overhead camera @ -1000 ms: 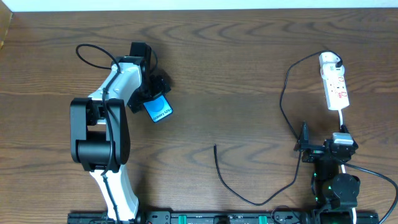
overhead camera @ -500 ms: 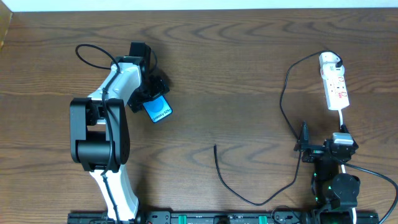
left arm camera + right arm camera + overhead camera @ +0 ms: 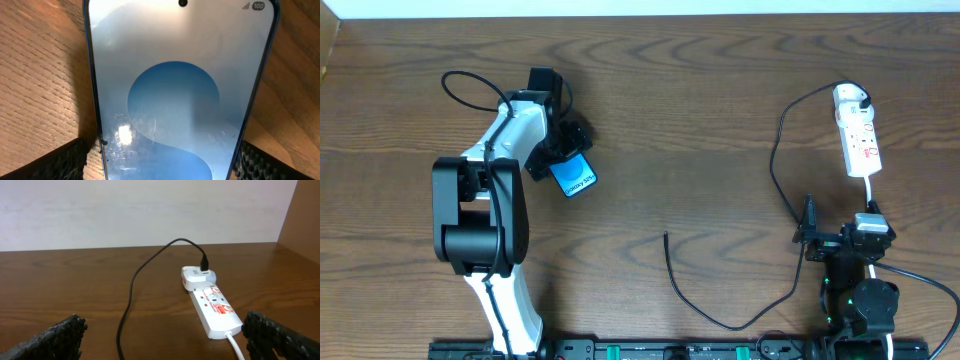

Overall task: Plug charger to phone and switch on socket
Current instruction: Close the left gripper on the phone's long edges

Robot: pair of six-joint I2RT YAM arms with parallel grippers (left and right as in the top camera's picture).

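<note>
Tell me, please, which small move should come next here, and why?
Probably the open left gripper should close on the blue-screened smartphone: its jaws seem still open around the phone, and the thin black charger cable's far end is plugged into the white power strip.

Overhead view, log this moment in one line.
left gripper: open around phone | right gripper: open, empty | charger: tip loose on table | socket: adapter in

1. The left gripper (image 3: pixel 568 158) covers the far end of the phone (image 3: pixel 576 179).
2. The charger (image 3: pixel 772 165) has its tip (image 3: pixel 666 236) loose on the table (image 3: pixel 720 100), lower right of the phone.
3. The socket (image 3: pixel 860 142) sits far right of the phone, adapter plugged in.
</note>
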